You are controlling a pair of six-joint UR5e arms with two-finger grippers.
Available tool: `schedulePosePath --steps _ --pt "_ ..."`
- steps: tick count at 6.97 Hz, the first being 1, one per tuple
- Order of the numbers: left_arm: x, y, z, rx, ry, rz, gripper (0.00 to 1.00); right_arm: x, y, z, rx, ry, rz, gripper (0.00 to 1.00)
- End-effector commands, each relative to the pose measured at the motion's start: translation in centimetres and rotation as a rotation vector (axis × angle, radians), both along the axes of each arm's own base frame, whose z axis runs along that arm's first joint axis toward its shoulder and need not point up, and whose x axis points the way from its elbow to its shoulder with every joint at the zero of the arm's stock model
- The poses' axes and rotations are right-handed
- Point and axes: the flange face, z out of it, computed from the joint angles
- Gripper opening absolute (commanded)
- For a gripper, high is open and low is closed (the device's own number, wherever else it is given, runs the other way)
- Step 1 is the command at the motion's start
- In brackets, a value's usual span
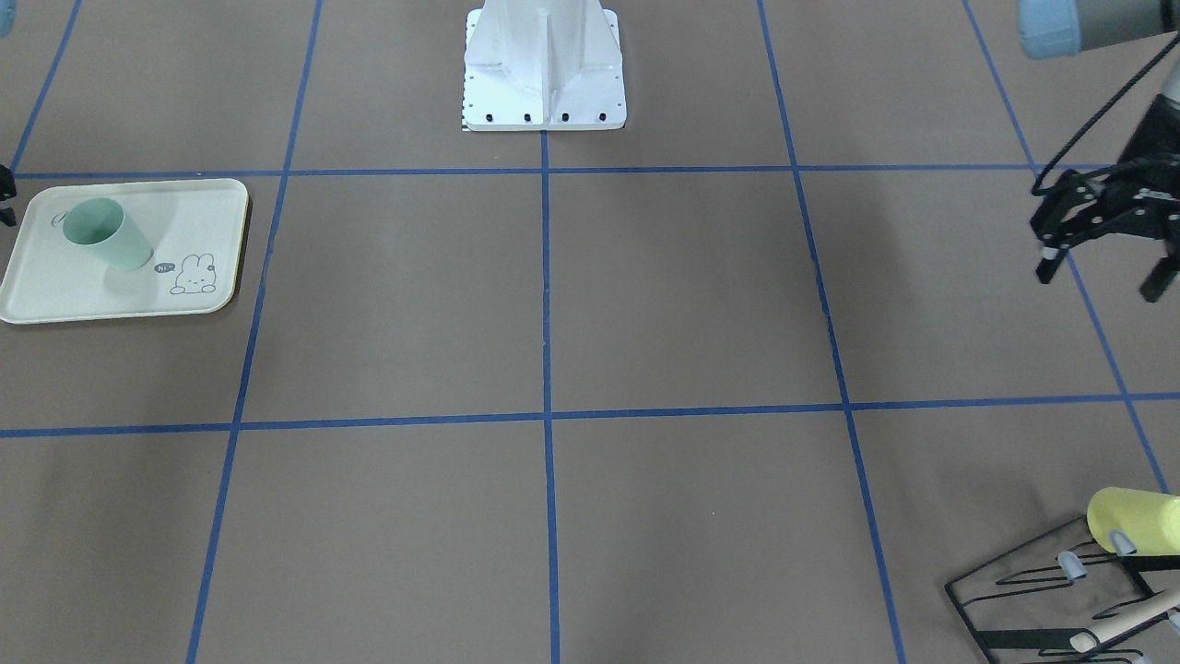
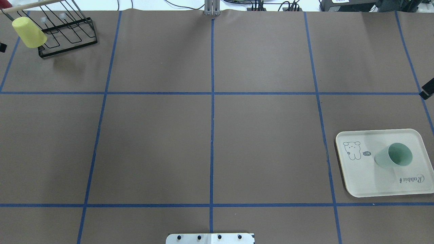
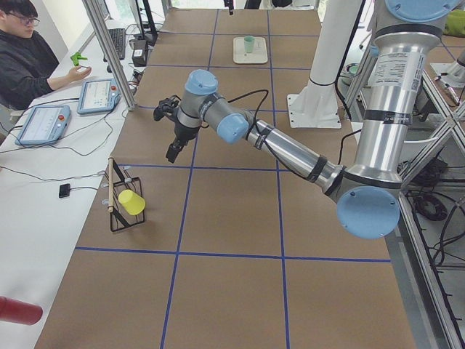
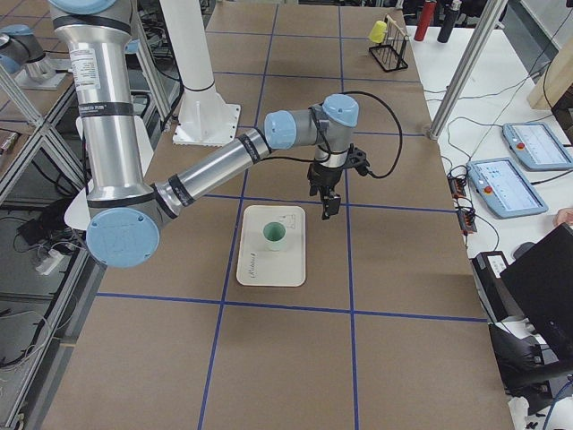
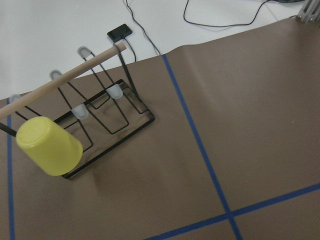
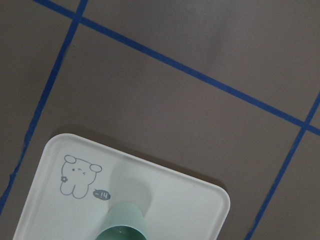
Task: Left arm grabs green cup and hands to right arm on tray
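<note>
The green cup (image 2: 395, 156) stands upright, mouth up, on the cream tray (image 2: 359, 176) at the table's right side. It also shows in the front view (image 1: 106, 232), the right side view (image 4: 274, 233) and the right wrist view (image 6: 122, 225). My right gripper (image 1: 5, 198) shows only as two black tips, apart, at the front view's left edge, beside the tray and clear of the cup. It hangs above the tray's far edge in the right side view (image 4: 328, 195). My left gripper (image 1: 1099, 284) is open and empty, raised over the table's left side.
A pale yellow cup (image 2: 28, 32) hangs upside down on a black wire rack (image 2: 67, 34) at the far left corner, and shows in the left wrist view (image 5: 48, 145). The white robot base (image 1: 544, 74) stands at the near middle edge. An operator (image 3: 29, 51) sits beyond the table.
</note>
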Motion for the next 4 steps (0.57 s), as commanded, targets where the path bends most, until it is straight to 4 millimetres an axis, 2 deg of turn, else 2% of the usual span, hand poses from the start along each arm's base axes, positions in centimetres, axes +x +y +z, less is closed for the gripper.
schedulePosePath --steps 1,2,3,4 --pt "-8.3 1.7 10.4 -0.056 0.043 0.103 1.0 4.3 -2.0 2.4 -0.022 -0.069 0.005 0.99" --pt "-12.4 4.4 13.4 -0.032 0.033 0.106 1.0 6.3 -1.8 3.6 -0.027 -0.088 0.017 0.99" --pt "-13.2 7.6 16.3 -0.06 0.04 0.105 1.0 8.2 -0.7 6.2 -0.077 -0.081 0.055 0.99" --pt "-13.2 9.2 18.1 -0.047 0.027 0.102 1.0 9.5 -1.5 6.2 -0.058 -0.095 0.076 0.99"
